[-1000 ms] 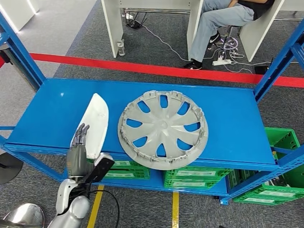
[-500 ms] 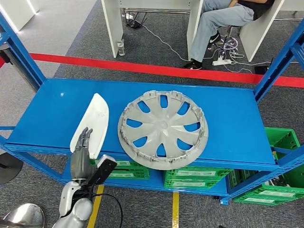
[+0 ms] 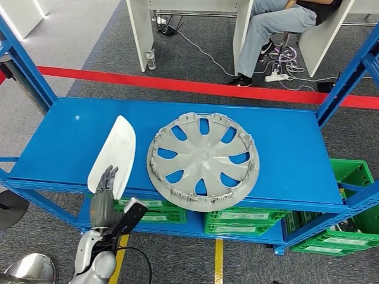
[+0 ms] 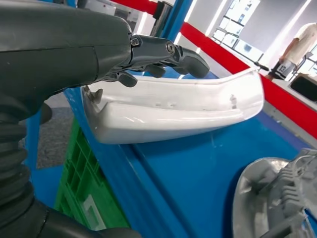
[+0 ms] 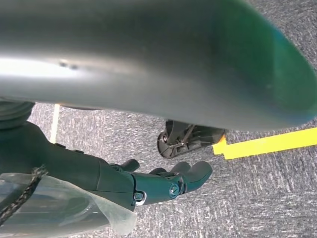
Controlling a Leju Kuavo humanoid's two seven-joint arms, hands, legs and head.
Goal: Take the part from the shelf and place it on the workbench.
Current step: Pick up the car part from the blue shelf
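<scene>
Layout, taken from the large grey plastic wheel cover (image 3: 203, 161). It lies flat on my blue metal shelf board (image 3: 290, 148), its near rim overhanging the board's front edge. To its left, just beside it on the same board, lies the white curved plastic part (image 3: 113, 155). My left hand (image 3: 103, 195) is before that part, at the board's front edge. Below the cover, on the lower level, sit green plastic crates (image 3: 243, 220). Behind it, beyond the board, a red barrier belt (image 3: 188, 86) crosses, and further behind stands a white desk (image 3: 190, 23).
</scene>
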